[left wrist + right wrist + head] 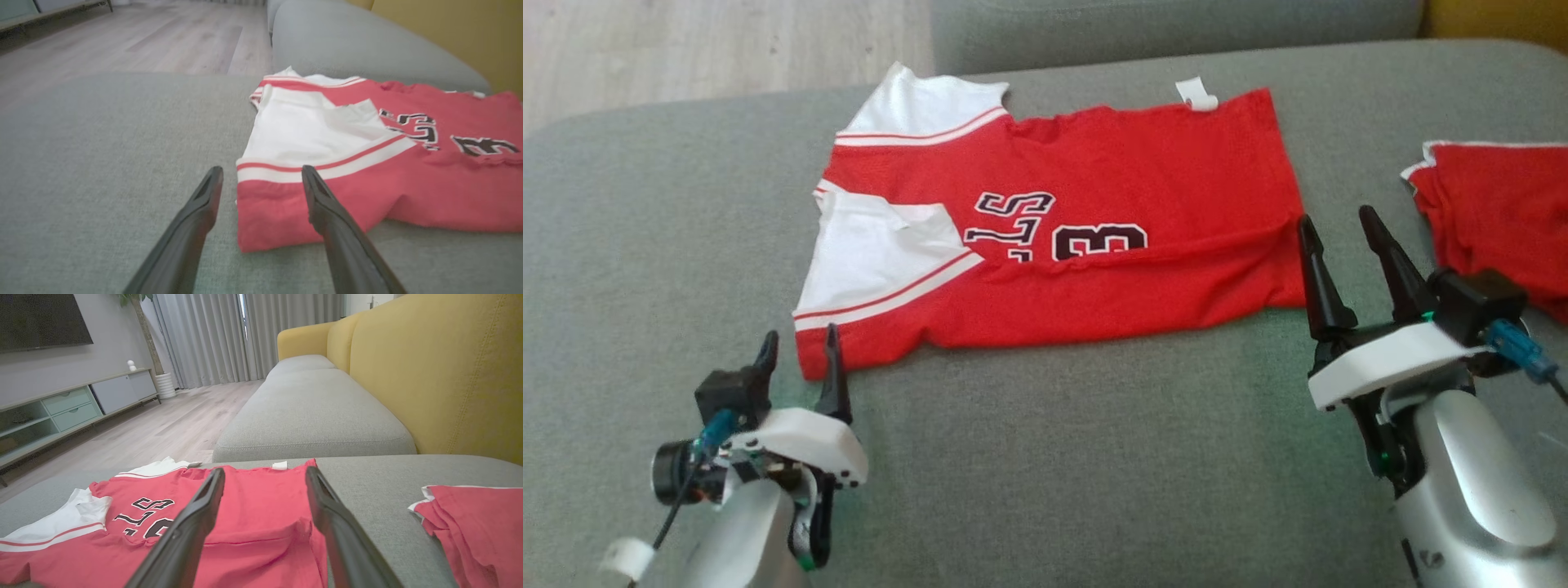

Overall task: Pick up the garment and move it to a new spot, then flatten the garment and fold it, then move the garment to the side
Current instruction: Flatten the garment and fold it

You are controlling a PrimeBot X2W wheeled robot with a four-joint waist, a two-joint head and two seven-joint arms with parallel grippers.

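A red jersey garment (1111,237) with white sleeves and black-and-white lettering lies spread on the grey sofa cushion (1029,457), its near long edge folded over. My left gripper (800,351) stands open just short of the garment's near left corner (265,220), empty. My right gripper (1335,224) is open beside the garment's right edge (265,522), holding nothing. In the left wrist view the right finger overlaps the red corner. The right wrist view has the fingers (327,514) over the right end of the garment.
A second red garment (1503,220) with white trim lies folded at the cushion's right edge (474,526). The yellow sofa back (441,375) rises on the right. Wooden floor (143,41) lies beyond the cushion's far left, another grey cushion (310,412) behind.
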